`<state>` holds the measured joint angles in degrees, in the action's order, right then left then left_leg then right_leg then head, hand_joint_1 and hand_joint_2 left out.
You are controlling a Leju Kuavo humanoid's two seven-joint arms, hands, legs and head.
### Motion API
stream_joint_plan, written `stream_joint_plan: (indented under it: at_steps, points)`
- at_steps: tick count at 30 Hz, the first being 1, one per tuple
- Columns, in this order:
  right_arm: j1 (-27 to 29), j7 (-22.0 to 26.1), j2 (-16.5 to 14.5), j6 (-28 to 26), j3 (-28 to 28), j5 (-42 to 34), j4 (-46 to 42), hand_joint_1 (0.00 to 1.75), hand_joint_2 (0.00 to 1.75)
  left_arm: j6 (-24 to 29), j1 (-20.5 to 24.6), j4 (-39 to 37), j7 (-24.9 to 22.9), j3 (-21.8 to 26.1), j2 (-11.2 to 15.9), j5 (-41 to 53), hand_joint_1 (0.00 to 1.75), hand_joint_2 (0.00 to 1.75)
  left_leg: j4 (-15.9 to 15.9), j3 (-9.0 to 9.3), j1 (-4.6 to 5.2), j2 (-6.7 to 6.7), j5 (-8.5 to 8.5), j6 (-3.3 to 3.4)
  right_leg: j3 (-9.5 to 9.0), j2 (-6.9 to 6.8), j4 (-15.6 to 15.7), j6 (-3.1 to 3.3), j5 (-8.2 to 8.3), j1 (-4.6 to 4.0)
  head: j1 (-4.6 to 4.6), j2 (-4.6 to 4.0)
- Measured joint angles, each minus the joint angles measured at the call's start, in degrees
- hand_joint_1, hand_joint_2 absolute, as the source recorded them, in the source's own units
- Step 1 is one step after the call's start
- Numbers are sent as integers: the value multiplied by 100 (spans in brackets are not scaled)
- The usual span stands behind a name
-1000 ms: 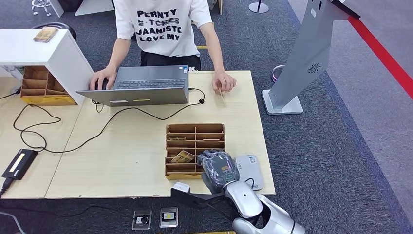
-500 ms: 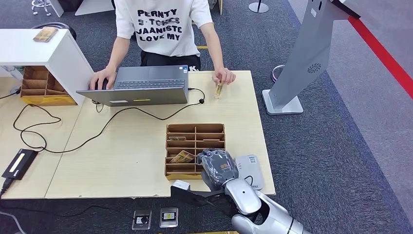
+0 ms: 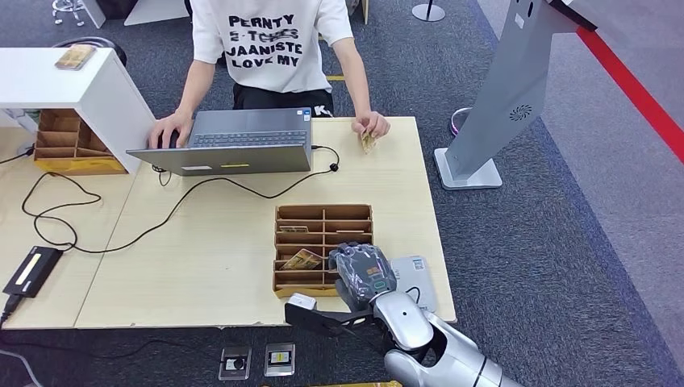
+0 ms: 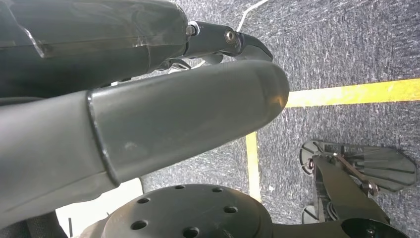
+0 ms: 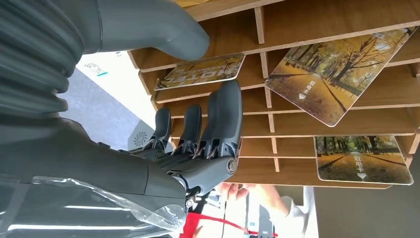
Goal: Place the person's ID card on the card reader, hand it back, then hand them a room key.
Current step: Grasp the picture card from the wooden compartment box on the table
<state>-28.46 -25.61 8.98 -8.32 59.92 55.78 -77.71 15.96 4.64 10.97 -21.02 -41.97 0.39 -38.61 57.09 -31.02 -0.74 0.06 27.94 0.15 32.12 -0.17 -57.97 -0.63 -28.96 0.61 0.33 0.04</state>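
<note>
My right hand [image 3: 364,276] hovers over the near right corner of the wooden card tray [image 3: 323,216], fingers stretched out and holding nothing. In the right wrist view the right hand [image 5: 198,144] has its fingers close to a slot with a yellow room key card [image 5: 200,72]; two more key cards [image 5: 337,69] lie in slots beyond. Just right of the hand lies the grey card reader [image 3: 419,278]. Across the table the person holds a card [image 3: 369,141] in one hand. My left hand [image 4: 173,114] hangs over the floor, holding nothing.
An open laptop [image 3: 234,141] sits in front of the person, its cable [image 3: 185,201] trailing across the table. A black device [image 3: 31,270] lies at the near left. A white shelf box [image 3: 72,89] stands far left. A grey kiosk stand [image 3: 508,97] rises on the right.
The person has turned the card in their fingers. My right hand has shifted slightly right over the tray's near corner.
</note>
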Motion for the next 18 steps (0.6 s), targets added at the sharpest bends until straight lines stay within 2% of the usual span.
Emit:
stream_joint_plan:
  at_steps: [1,5,9,12,18]
  points:
    - [-4,-2,0,1,-1,4,4,96,175,1,0,0,1,0,0,-11,0,0,0,0,0,0,0,0,0,0,0,0,0,0,0,1]
    - [-22,-16,0,1,-1,11,11,134,175,2,0,0,9,-2,0,-37,0,0,0,0,0,0,0,0,0,0,0,0,0,0,0,1]
    - [-39,-34,1,-1,-4,14,23,153,175,-1,0,0,18,-6,0,-43,0,0,0,1,0,0,0,0,0,0,0,0,0,0,0,-1]
    - [-49,-40,9,-3,-9,15,25,160,175,-10,0,0,38,-19,1,-44,0,0,0,1,0,0,0,0,0,0,0,0,0,0,0,1]
    - [-46,-65,35,17,-43,28,25,161,175,-15,1,0,90,-87,12,-85,0,0,0,2,0,0,0,0,0,1,0,0,0,0,1,1]
